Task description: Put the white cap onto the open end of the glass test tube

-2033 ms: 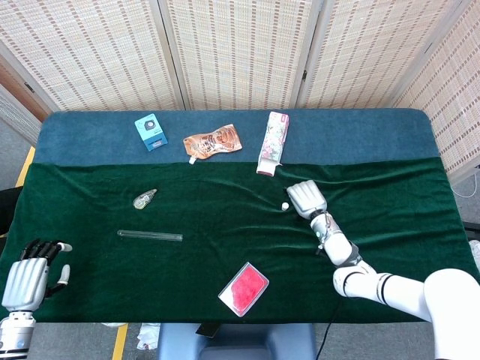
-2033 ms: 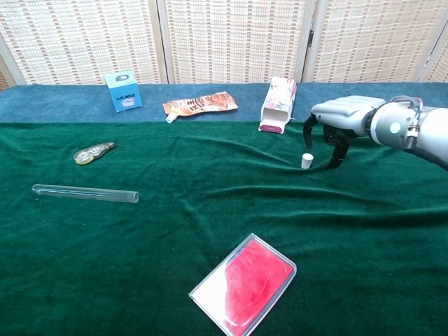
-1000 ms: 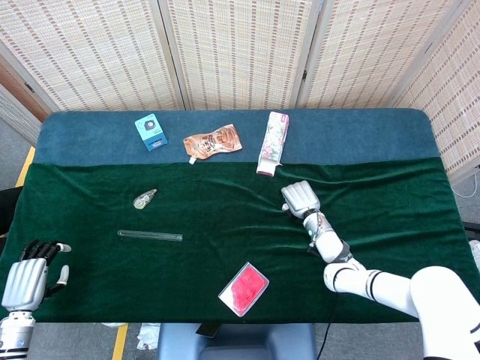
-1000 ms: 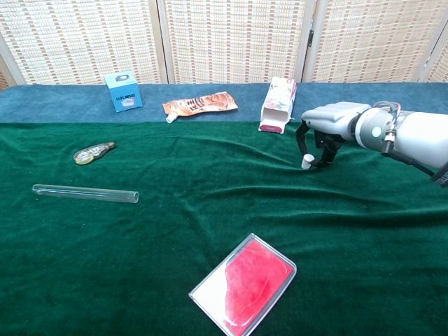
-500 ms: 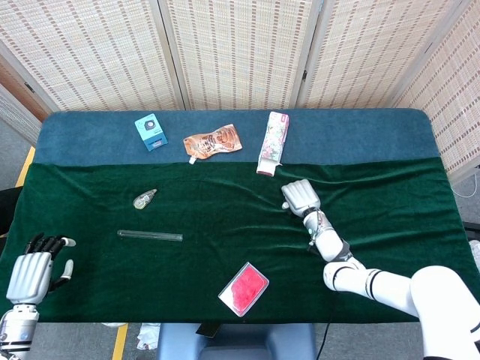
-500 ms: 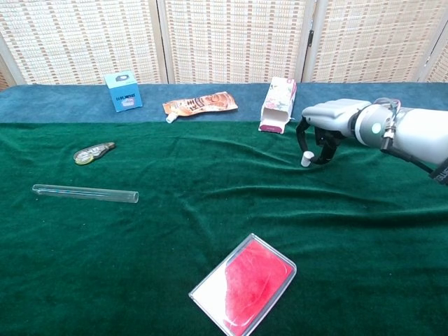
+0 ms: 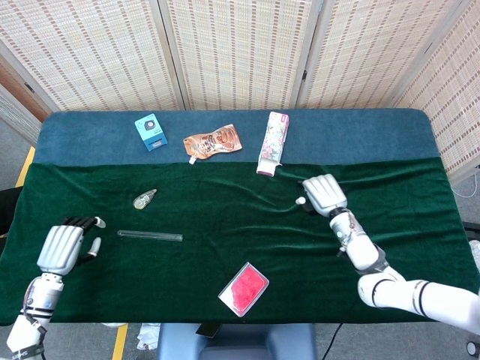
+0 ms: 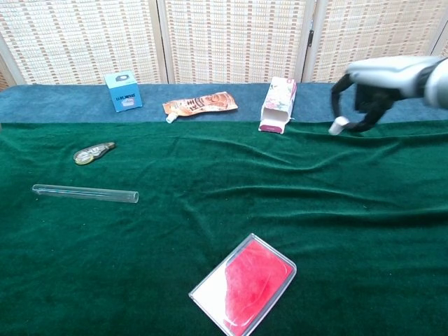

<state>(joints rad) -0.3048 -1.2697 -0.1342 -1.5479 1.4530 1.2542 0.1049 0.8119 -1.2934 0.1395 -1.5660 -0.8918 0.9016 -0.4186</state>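
Note:
My right hand (image 7: 324, 193) (image 8: 378, 84) hangs above the green cloth at the right and pinches the small white cap (image 7: 301, 200) (image 8: 337, 127) at its fingertips. The glass test tube (image 7: 150, 235) (image 8: 85, 193) lies flat on the cloth at the left, pointing left to right. My left hand (image 7: 64, 247) hovers at the left edge of the table, a short way left of the tube, fingers apart and holding nothing. The chest view does not show the left hand.
A red card in a clear sleeve (image 7: 244, 288) (image 8: 243, 283) lies near the front edge. A correction tape (image 7: 145, 198) sits above the tube. Along the blue back strip stand a teal box (image 7: 151, 132), an orange pouch (image 7: 214, 142) and a floral carton (image 7: 273, 142).
My right hand closed on the white cap and lifted it up and to the right off the cloth. My left hand moved right, toward the test tube.

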